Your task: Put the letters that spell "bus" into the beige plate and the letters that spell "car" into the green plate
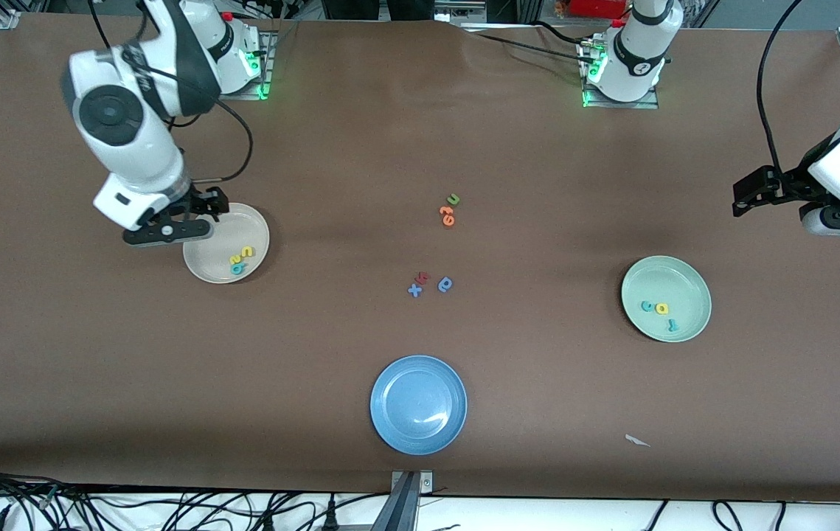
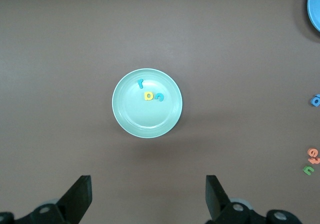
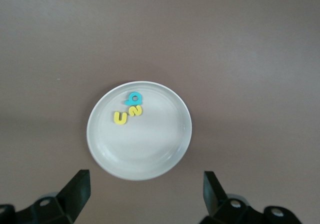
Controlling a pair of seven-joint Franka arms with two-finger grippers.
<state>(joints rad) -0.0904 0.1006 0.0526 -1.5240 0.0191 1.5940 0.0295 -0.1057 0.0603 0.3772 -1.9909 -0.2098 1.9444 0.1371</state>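
Front view shows the right gripper (image 1: 169, 228) over the rim of the round cream-beige plate (image 1: 202, 267), fingers spread wide and empty; the 3 foam letters, teal "b" (image 3: 133, 98), yellow "u" (image 3: 120, 117) and yellow "s" (image 3: 135, 111), lie in it. The left gripper (image 2: 147, 196) waits, wide, above the table beside the pale mint-green plate (image 2: 131, 121), which holds a teal "c" (image 2: 159, 97), yellow "a" (image 2: 149, 95) and teal "r" (image 2: 141, 83).

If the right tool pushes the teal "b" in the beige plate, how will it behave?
The teal "b" looks thin and flat, so it would probably slide, not roll. It touches the yellow "s", so that may shift too. The beige plate rim would likely stop it.
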